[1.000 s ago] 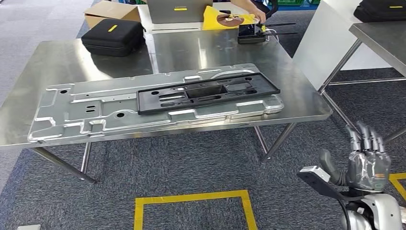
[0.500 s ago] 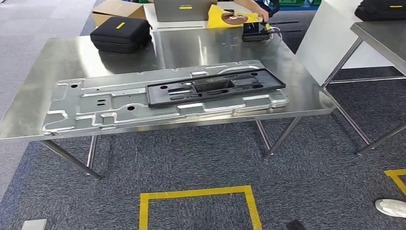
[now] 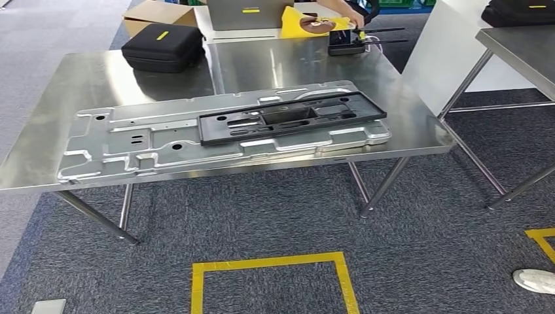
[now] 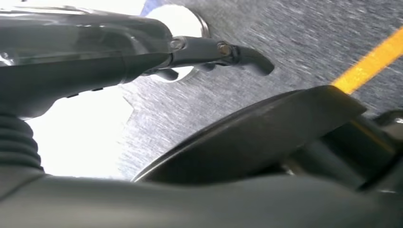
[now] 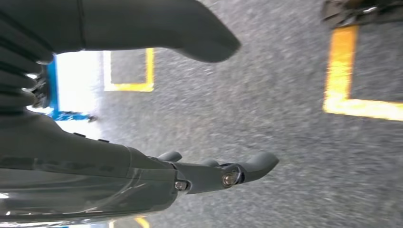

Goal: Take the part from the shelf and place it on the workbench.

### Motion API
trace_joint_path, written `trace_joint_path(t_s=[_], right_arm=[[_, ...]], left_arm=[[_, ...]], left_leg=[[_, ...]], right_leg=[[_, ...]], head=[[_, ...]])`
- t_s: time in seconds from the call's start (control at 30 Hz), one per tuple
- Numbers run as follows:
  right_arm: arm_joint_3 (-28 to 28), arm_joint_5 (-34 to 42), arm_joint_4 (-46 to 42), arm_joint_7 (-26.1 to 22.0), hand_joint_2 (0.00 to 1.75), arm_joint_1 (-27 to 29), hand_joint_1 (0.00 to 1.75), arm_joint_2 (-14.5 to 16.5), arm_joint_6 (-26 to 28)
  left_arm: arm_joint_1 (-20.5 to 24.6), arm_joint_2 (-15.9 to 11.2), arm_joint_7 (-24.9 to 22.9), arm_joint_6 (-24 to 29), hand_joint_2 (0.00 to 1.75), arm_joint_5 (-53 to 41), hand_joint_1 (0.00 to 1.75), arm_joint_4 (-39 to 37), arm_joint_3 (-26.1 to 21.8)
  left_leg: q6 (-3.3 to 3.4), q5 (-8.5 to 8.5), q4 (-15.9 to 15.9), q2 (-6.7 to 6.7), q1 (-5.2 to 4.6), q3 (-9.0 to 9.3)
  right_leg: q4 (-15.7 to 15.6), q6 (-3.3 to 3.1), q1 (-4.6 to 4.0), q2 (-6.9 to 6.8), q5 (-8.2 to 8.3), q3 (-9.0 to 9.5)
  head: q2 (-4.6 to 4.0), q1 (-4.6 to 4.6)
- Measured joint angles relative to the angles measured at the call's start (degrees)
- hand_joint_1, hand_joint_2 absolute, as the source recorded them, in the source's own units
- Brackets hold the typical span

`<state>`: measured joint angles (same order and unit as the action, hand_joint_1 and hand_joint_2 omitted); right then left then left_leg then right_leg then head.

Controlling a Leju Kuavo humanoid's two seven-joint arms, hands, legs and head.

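Observation:
A long black plastic part (image 3: 291, 118) lies flat on a large pressed silver metal panel (image 3: 131, 147), which rests on the steel workbench (image 3: 85, 82) in the head view. In the left wrist view my left hand (image 4: 142, 52) hangs over grey carpet with its fingers stretched out and nothing in it. Over the carpet in the right wrist view, my right hand (image 5: 142, 175) is spread too, thumb apart from the fingers, holding nothing.
A black zip case (image 3: 163, 46) sits at the workbench's far left, with a cardboard box (image 3: 154, 12) behind it. A person's hand (image 3: 343, 10) works at the far table. Another steel table (image 3: 517, 46) stands right. Yellow tape (image 3: 271, 263) marks the floor; a shoe (image 3: 535, 280) shows at lower right.
My right hand, raised at the lower right of the head view a second ago, has dropped out of that view. The camera shifted slightly; the part and panel stayed put.

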<state>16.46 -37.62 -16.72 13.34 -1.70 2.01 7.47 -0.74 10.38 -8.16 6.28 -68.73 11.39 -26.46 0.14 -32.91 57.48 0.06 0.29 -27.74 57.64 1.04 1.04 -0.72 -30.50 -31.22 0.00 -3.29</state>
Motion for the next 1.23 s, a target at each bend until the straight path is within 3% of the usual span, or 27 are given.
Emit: trace_joint_path(t_s=[0.07, 0.13, 0.17, 0.27, 0.3, 0.33, 0.37, 0.43, 0.5, 0.53, 0.67, 1.07, 1.17, 1.23], right_arm=[[-0.3, 2.0, -0.3, -0.7, 0.00, -0.1, 0.00, 0.0, -0.4], [-0.8, 3.9, -0.4, -1.3, 0.00, 0.2, 0.00, 0.0, -0.8], [-1.1, 4.8, -0.4, -1.6, 0.00, 0.5, 0.00, 0.0, -1.0], [-2.0, 7.6, -0.3, -2.6, 0.00, 2.1, 0.00, 0.0, -1.5], [-2.3, 8.5, -0.2, -2.8, 0.00, 2.7, 0.00, 0.0, -1.7], [-2.6, 9.3, 0.0, -3.1, 0.00, 3.4, 0.00, 0.0, -1.9], [-2.9, 10.1, 0.2, -3.4, 0.00, 4.1, 0.00, 0.0, -2.0], [-3.5, 11.6, 0.6, -3.9, 0.00, 5.2, 0.00, -0.1, -2.2], [-4.1, 13.0, 0.9, -4.4, 0.00, 5.9, 0.00, -0.2, -2.6], [-4.4, 13.8, 1.0, -4.7, 0.00, 6.2, 0.00, -0.3, -2.7], [-6.1, 17.6, 1.1, -6.1, 0.00, 7.6, 0.00, -0.4, -3.3], [-11.6, 29.5, -2.1, -10.3, 0.00, 8.5, 0.00, -1.0, -5.6], [-12.9, 32.4, -3.0, -11.4, 0.00, 9.0, 0.00, -1.2, -6.2], [-13.5, 33.7, -3.2, -11.9, 0.00, 9.5, 0.00, -1.2, -6.4]], left_arm=[[-0.5, -0.5, 0.5, -0.3, 0.00, 3.7, 0.00, 0.0, 1.2], [-0.7, -1.0, 1.0, -0.5, 0.00, 7.2, 0.00, 0.1, 2.5], [-0.7, -1.2, 1.2, -0.6, 0.00, 8.9, 0.00, 0.2, 3.1], [-0.7, -1.8, 1.8, -1.2, 0.00, 13.9, 0.00, 1.2, 5.0], [-0.7, -2.0, 1.9, -1.4, 0.00, 15.5, 0.00, 1.6, 5.6], [-0.7, -2.2, 2.1, -1.5, 0.00, 16.9, 0.00, 2.1, 6.2], [-0.6, -2.3, 2.3, -1.5, 0.00, 18.4, 0.00, 2.7, 6.8], [-0.4, -2.6, 2.6, -1.7, 0.00, 21.1, 0.00, 3.9, 7.9], [0.0, -3.0, 2.9, -2.0, 0.00, 23.7, 0.00, 5.0, 8.8], [0.0, -3.3, 3.0, -2.1, 0.00, 25.1, 0.00, 5.5, 9.3], [-0.7, -4.6, 3.8, -2.7, 0.00, 32.2, 0.00, 7.0, 11.9], [-4.8, -7.6, 6.4, -4.7, 0.00, 54.4, 0.00, 8.9, 19.9], [-5.7, -8.3, 7.0, -5.2, 0.00, 59.7, 0.00, 9.2, 21.8], [-5.9, -8.5, 7.3, -5.5, 0.00, 62.3, 0.00, 9.7, 22.6]], left_leg=[[0.63, -0.07, -0.4, -0.05, -0.18, -0.20], [1.36, 0.32, -0.6, 0.09, -0.11, -0.35], [1.72, 0.50, -0.7, 0.24, -0.04, -0.40], [2.22, 0.67, -0.7, 0.67, -0.28, -0.68], [2.27, 0.69, -0.7, 0.76, -0.39, -0.75], [2.28, 0.70, -0.6, 0.81, -0.48, -0.76], [2.27, 0.69, -0.6, 0.84, -0.53, -0.73], [2.12, 0.60, -0.4, 0.84, -0.56, -0.69], [1.74, 0.43, 0.0, 0.88, -0.73, -1.03], [1.65, 0.28, 0.2, 0.91, -0.81, -1.22], [2.42, 0.24, 0.2, 0.85, -0.85, -1.29], [1.26, 0.57, -0.1, 0.79, -0.68, -1.24], [1.99, 1.03, -0.3, 0.82, -0.80, -1.23], [2.47, 1.83, -1.1, 1.04, -0.54, -1.09]], right_leg=[[0.0, 0.81, 0.02, -0.03, 0.31, -0.29], [0.8, 1.39, 0.19, 0.04, -0.62, -0.54], [2.5, 1.58, 0.24, 0.14, -2.07, -1.19], [13.4, 1.77, 0.25, 0.36, -7.93, -5.46], [15.9, 1.77, 0.24, 0.40, -8.63, -6.34], [16.2, 1.71, 0.22, 0.41, -8.15, -6.17], [14.0, 1.59, 0.18, 0.41, -6.63, -4.87], [5.9, 1.14, 0.05, 0.40, -3.07, -0.69], [0.7, 0.61, -0.21, 0.40, -1.60, 1.54], [0.1, 0.44, -0.30, 0.41, -1.76, 1.62], [0.1, 0.34, -0.45, 0.35, -1.62, 1.45], [0.1, -0.06, -0.64, 0.30, -1.68, 1.42], [0.0, 0.42, -0.32, 0.21, -1.40, 1.47], [0.4, 0.69, -0.37, 0.31, -2.06, 1.39]], head=[[0.00, 0.02], [0.00, 0.03], [0.00, 0.03], [0.00, 0.03], [0.00, 0.03], [0.00, 0.03], [0.00, 0.03], [0.00, 0.03], [0.00, 0.02], [0.00, 0.02], [0.00, 0.00], [0.00, 0.01], [0.00, 0.00], [0.00, 0.01]])
